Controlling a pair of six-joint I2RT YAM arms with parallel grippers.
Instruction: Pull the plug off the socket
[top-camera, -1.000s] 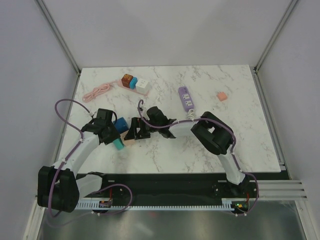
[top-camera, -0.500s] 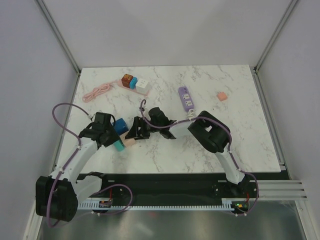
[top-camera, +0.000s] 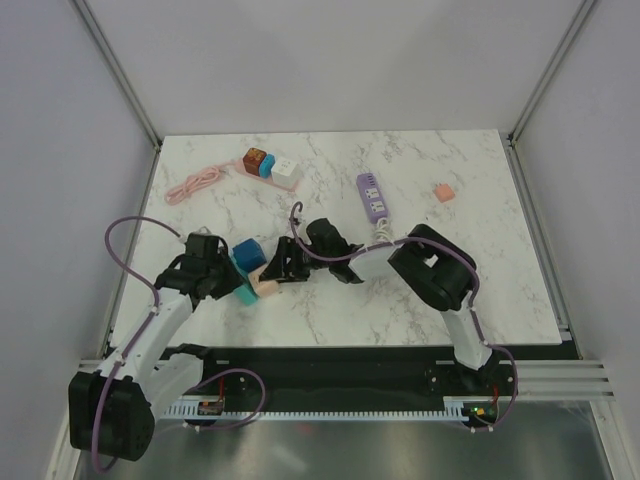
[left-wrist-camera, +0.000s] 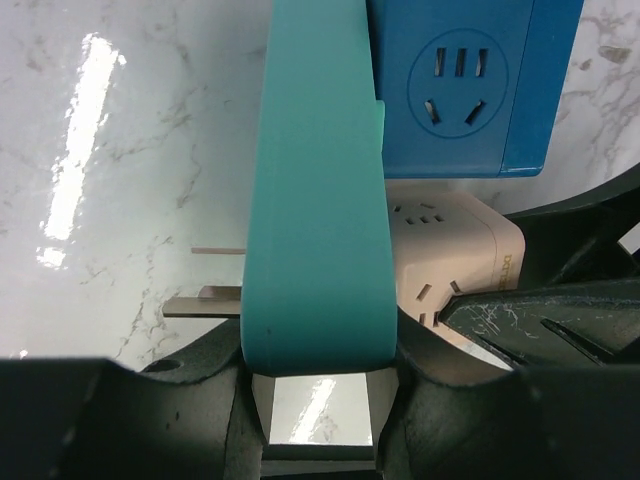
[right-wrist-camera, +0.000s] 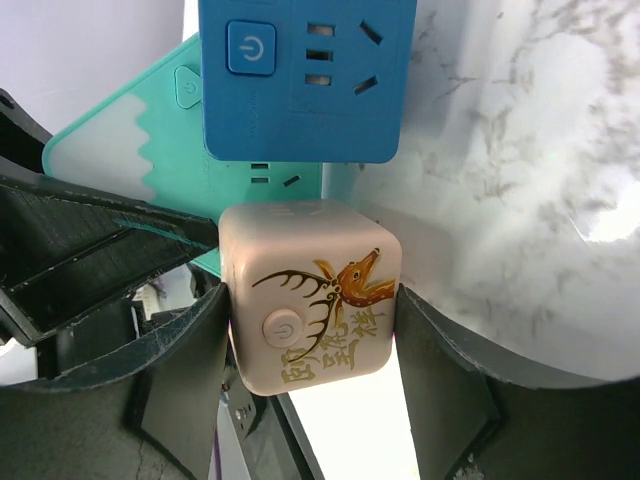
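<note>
Plug: I take the beige cube adapter (right-wrist-camera: 310, 290) for it. It has rounded corners, a brown deer drawing and a round power button on its face.
Where: near-left part of the worktop (top-camera: 520, 250), against the teal flat socket (left-wrist-camera: 318, 200) and just beside the blue cube socket (right-wrist-camera: 305, 75).
Right pincer (right-wrist-camera: 310, 340): pinching the beige cube from both sides.
Left pincer (left-wrist-camera: 318, 348): clamped across the teal socket. Two metal prongs (left-wrist-camera: 205, 305) stick out beside it.
</note>
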